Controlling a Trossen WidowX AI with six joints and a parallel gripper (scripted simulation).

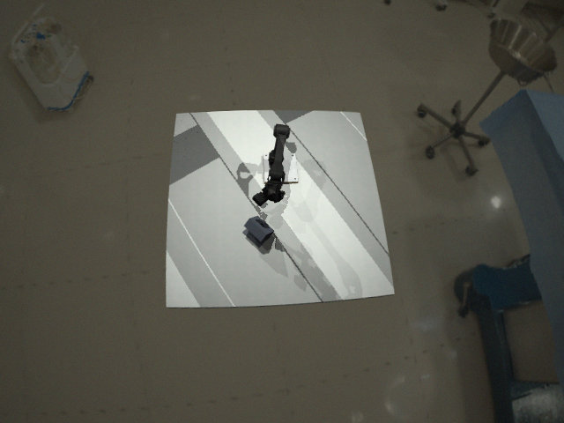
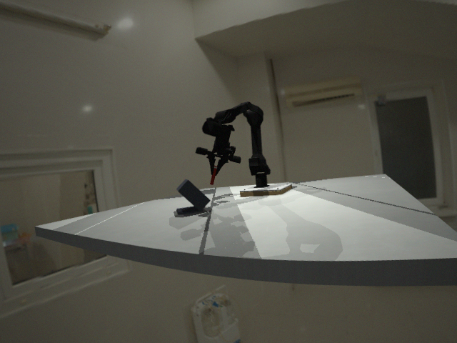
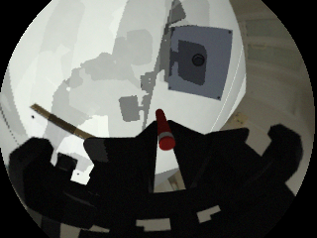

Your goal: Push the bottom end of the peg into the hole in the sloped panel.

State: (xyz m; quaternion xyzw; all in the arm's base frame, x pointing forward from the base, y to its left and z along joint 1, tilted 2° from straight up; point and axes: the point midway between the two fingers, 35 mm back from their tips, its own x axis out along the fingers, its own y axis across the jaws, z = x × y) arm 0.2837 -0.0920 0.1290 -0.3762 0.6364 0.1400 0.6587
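My gripper [image 2: 215, 170] [image 3: 161, 123] is shut on a thin red peg [image 2: 213, 179] [image 3: 162, 134] and holds it point-down in the air above the table. The peg's lower end hangs free, a little above and on the arm's side of the sloped panel [image 2: 192, 194] [image 1: 258, 227] [image 3: 200, 61]. The panel is dark blue-grey and leans on a small base. In the wrist view its round hole [image 3: 197, 59] shows in a darker patch, ahead of the peg tip and to its right. In the top view the arm [image 1: 276, 164] hides the peg.
The arm stands on a tan base plate [image 2: 265, 190] [image 1: 293, 169] behind the panel. The table top [image 2: 332, 236] [image 1: 218, 255] is grey with light and dark stripes. A lamp stand [image 1: 460, 127] and blue furniture [image 1: 528, 150] stand on the floor off the table.
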